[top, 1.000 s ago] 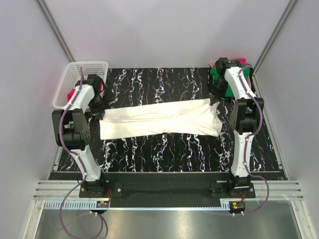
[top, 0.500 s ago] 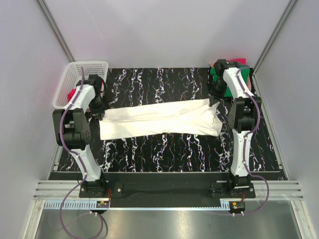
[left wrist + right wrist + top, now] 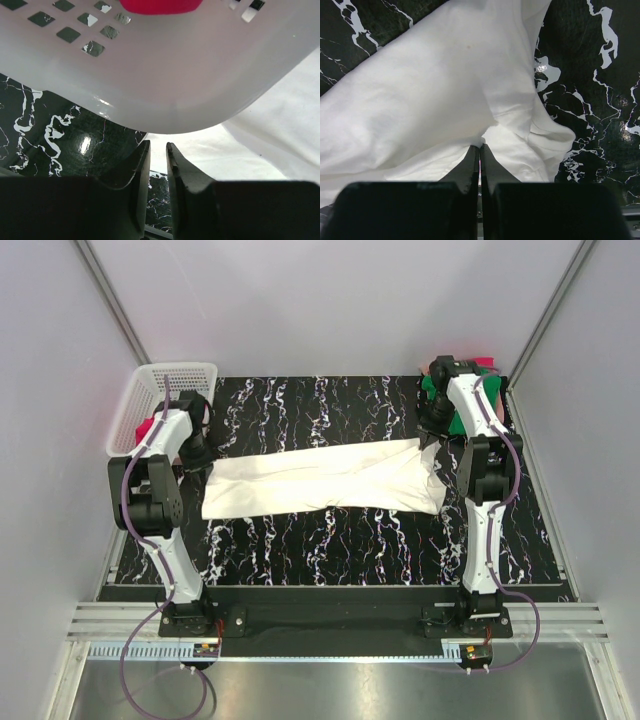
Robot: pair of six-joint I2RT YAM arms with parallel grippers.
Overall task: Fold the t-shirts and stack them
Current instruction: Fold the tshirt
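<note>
Both arms have eased rearward. Your right gripper (image 3: 480, 146) pinches the white t-shirt (image 3: 320, 478); the left gripper holds nothing. Folding unfinished, stacking pending.

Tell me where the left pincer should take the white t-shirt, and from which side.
Probably the far-left corner of the white t-shirt, approached from the left: it lies flat as a long band, and that free edge sits before the left pincer.
</note>
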